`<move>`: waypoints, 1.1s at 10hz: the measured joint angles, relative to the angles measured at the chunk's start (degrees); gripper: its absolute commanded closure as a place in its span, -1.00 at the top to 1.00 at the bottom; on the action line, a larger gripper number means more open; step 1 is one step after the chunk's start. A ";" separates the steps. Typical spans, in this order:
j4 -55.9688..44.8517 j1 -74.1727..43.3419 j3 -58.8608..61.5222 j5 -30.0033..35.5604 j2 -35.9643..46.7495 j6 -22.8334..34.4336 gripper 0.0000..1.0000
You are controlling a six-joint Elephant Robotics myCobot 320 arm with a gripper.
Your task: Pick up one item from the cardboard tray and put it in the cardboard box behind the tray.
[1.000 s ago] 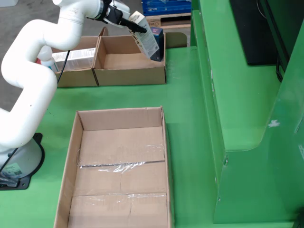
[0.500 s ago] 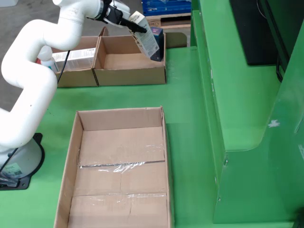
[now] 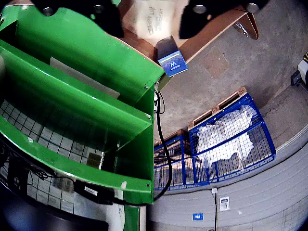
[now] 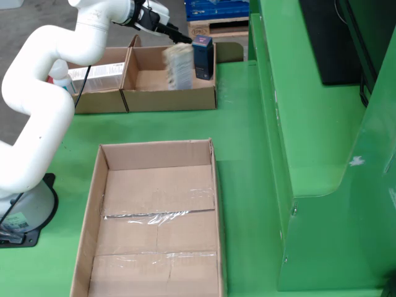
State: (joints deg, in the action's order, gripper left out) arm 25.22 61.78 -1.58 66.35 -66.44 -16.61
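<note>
Beside the blurred packet (image 4: 180, 67) — dark blue carton (image 4: 202, 57), box (image 4: 148, 99), empty tray (image 4: 99, 185)

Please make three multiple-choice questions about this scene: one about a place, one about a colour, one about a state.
1. In the fixed view, where is the dark blue box?
A. In the large tray
B. In the small cardboard box, at its right wall
C. On the floor

2. What colour is the table surface?
A. Green
B. Grey
C. White

3. What is the state of the large cardboard tray in front?
A. Full of bottles
B. Holding one can
C. No item visible inside

Answers: 1 B, the blue box stands inside against the right wall. 2 A, the surface is bright green. 3 C, only taped cardboard shows.
</note>
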 measured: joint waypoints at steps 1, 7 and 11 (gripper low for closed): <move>0.00 0.00 0.00 0.00 0.00 0.00 0.60; 0.00 -0.09 0.00 0.00 0.00 0.00 1.00; 0.00 -0.09 0.00 0.00 0.00 0.00 1.00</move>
State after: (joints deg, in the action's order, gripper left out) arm 25.22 61.69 -1.58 66.35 -66.44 -16.61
